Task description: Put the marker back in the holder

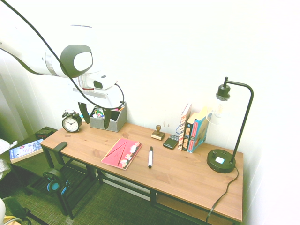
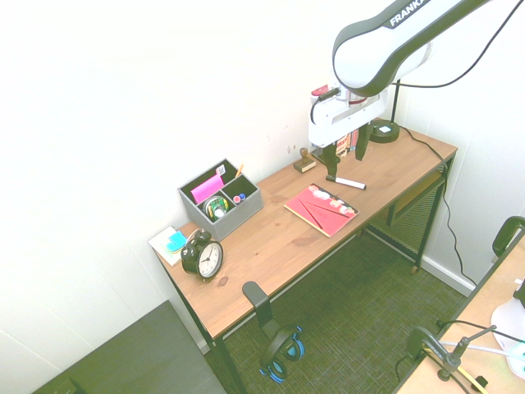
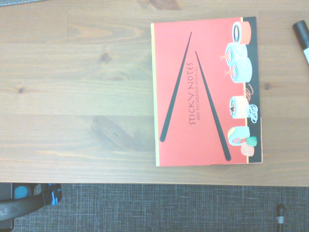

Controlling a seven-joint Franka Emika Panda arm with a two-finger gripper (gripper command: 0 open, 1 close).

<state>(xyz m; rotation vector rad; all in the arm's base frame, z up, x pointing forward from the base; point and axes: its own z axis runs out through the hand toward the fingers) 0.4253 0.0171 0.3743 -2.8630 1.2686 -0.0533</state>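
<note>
The marker [image 1: 150,157] [image 2: 345,181], white-barrelled with black ends, lies flat on the wooden desk [image 1: 187,178] just right of a red sticky-notes booklet [image 1: 122,153]. One black end of the marker [image 3: 302,41] shows at the edge of the wrist view. The grey holder [image 1: 108,118] [image 2: 220,199] stands at the back left by the wall, with coloured items in its compartments. My gripper [image 1: 96,118] [image 2: 345,153] hangs open and empty well above the desk, over the booklet [image 3: 207,92] and clear of both marker and holder.
A black alarm clock [image 1: 71,122] stands left of the holder. A small wooden stamp [image 1: 158,133], a phone [image 1: 170,141], upright books [image 1: 192,129] and a black lamp [image 1: 225,154] line the back right. Headphones [image 1: 56,183] hang at the desk's left end.
</note>
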